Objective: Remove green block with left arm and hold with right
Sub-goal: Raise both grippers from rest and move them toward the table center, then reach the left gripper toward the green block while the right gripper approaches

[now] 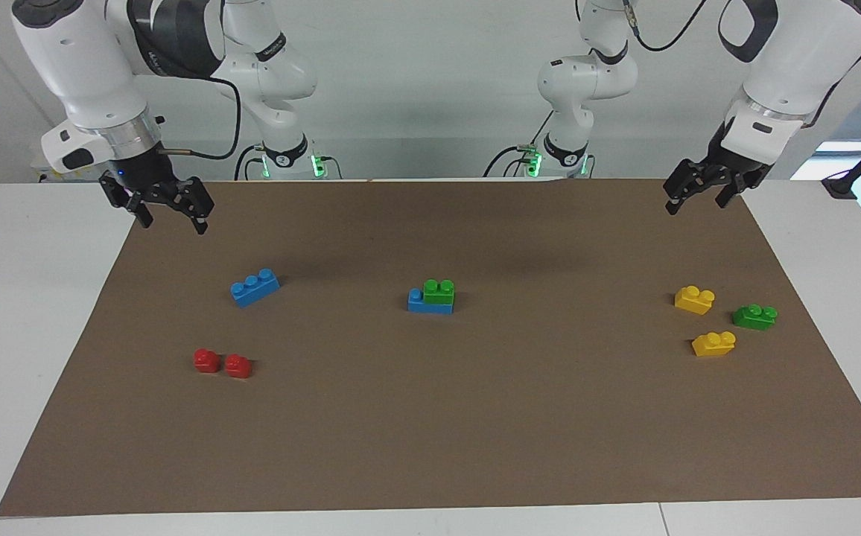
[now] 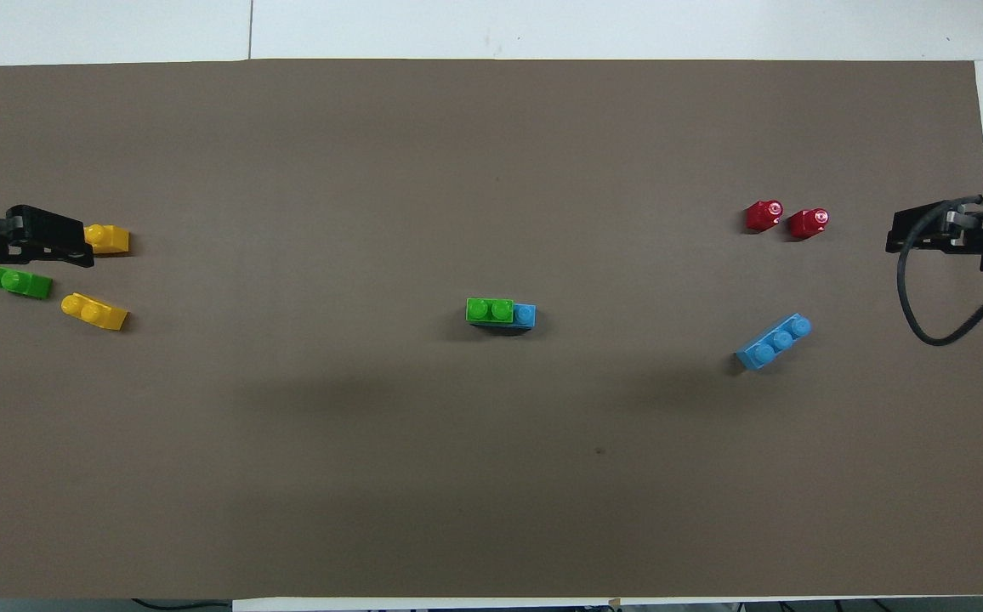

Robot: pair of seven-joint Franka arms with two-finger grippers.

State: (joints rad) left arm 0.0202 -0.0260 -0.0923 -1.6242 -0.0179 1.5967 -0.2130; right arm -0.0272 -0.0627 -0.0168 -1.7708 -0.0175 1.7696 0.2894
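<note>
Green block (image 1: 439, 291) stacked on the blue brick (image 1: 417, 301) mid-mat (hence one arm to brace, one to pull). Left gripper (image 1: 694, 195) and right gripper (image 1: 168, 211) both spread, empty, raised at the mat's ends.

Two glossy white arms with dark joint bands, black fingers (image 1: 201, 219), looping black cables.

Bricks on the brown paper mat (image 1: 430, 447)

The bright green two-stud plastic brick (image 1: 439, 291) sits on a blue three-stud plastic brick (image 1: 417, 301) mid-mat; a lone blue three-stud brick (image 1: 255, 287) lies toward the right arm's end, two small red plastic bricks (image 1: 222, 362) farther from the robots than it.
</note>
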